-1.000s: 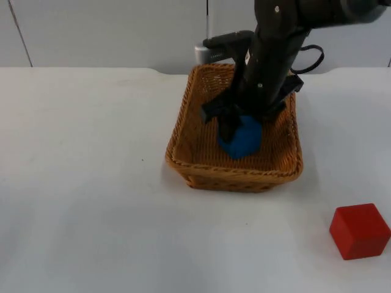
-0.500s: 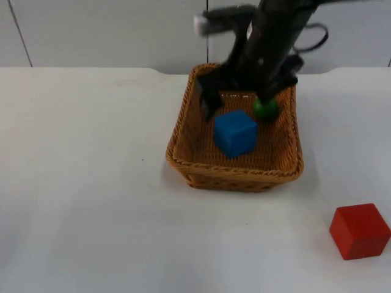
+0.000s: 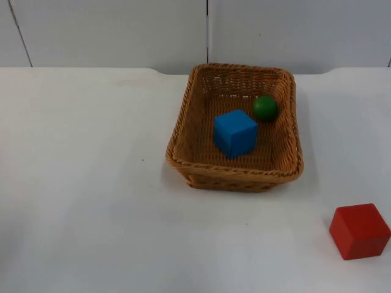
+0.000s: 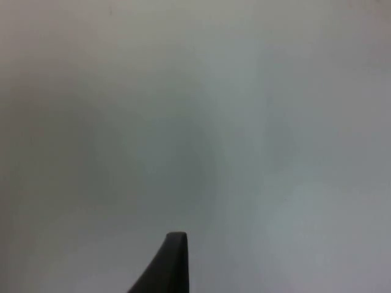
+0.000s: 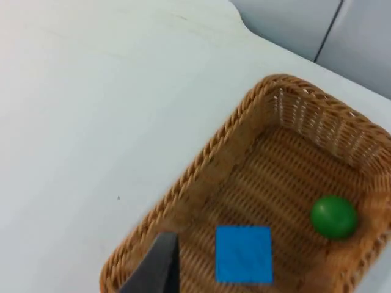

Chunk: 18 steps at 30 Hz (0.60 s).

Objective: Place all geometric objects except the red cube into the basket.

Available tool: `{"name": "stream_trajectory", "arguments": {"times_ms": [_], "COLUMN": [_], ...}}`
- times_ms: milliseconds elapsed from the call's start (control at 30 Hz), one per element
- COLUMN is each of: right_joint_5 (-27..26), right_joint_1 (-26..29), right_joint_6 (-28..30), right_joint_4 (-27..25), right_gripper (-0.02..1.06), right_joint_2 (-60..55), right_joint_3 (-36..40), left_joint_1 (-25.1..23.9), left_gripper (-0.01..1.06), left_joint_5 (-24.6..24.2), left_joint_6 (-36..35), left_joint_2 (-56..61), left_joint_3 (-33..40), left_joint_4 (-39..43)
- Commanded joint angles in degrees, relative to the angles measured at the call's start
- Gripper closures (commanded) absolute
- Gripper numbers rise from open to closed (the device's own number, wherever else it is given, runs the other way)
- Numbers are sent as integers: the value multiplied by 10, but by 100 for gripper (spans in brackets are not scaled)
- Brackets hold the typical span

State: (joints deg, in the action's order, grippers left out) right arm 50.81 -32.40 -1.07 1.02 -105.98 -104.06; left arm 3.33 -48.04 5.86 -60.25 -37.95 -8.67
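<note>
1. The white desk runs back to a grey partition wall; its left half carries nothing but a tiny dark speck.
2. The left hand hangs over bare desk surface, with one black fingertip in the left wrist view; how far open it is cannot be told.
3. A woven wicker basket stands right of the desk's middle, near the wall, upright on the surface.
4. Inside the basket lies a blue cube, toward the front wall and slightly left of the basket's centre.
5. A green ball rests inside the basket too, behind and to the right of the blue cube, near the right wall and apart from the cube.
6. The right hand is high above the basket's left front rim, looking down on basket, blue cube and green ball; whether it is open cannot be told, and it holds nothing visible.
7. A red cube sits on the desk at the front right, well apart from the basket.
</note>
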Motion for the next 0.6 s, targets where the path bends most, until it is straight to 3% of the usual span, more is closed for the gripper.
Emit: {"name": "stream_trajectory", "arguments": {"times_ms": [0, 200, 333, 567], "right_joint_5": [-6, -61, -107, -116], "right_joint_1": [-1, -1, -1, -1], "right_joint_6": [7, 7, 7, 7], "right_joint_4": [2, 2, 2, 2], "right_gripper": [-1, -1, -1, -1], "right_joint_2": [41, 153, 266, 441], "right_joint_3": [38, 161, 287, 444], "left_joint_1": [-1, -1, -1, -1], "left_gripper": [0, 0, 0, 0], "left_joint_5": [-7, -8, -8, -11], "left_joint_6": [-1, 8, 14, 9], "left_joint_2": [4, 16, 64, 185], "left_joint_3": [1, 1, 1, 1], "left_joint_4": [3, 3, 3, -3]}}
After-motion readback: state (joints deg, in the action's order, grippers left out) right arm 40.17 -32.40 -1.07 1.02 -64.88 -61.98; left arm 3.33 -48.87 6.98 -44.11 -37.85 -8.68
